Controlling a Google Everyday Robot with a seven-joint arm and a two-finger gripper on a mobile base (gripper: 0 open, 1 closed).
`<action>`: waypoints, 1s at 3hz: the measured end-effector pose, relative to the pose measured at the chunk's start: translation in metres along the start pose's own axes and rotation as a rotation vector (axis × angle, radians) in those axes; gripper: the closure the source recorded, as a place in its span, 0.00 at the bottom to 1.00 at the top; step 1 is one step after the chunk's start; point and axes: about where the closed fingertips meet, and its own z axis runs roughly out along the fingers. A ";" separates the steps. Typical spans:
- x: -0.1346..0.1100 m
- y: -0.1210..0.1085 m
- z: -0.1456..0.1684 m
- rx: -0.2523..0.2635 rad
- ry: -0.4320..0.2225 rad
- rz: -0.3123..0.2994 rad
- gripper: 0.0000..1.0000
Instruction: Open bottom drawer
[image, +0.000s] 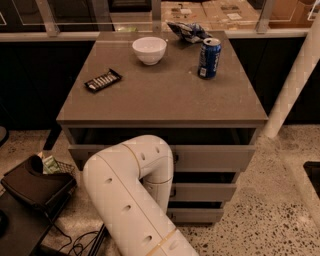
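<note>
Speckled floor (280, 200), bottom drawer (200, 215) beside white arm (125, 195), jaws hidden behind it, cannot tell state

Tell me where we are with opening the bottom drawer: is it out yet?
Nothing looks done yet: the bottom drawer does not stick out past the one above, so it seems shut. In hand: the arm bends across the drawer fronts, with the gripper hidden behind its elbow, so no grip on the handle can be confirmed. Left: the whole pull.
</note>
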 end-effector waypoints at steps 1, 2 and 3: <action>0.004 -0.001 0.009 -0.005 0.012 0.014 0.00; 0.007 -0.002 0.018 -0.014 0.017 0.025 0.00; 0.012 -0.004 0.032 -0.032 0.012 0.057 0.00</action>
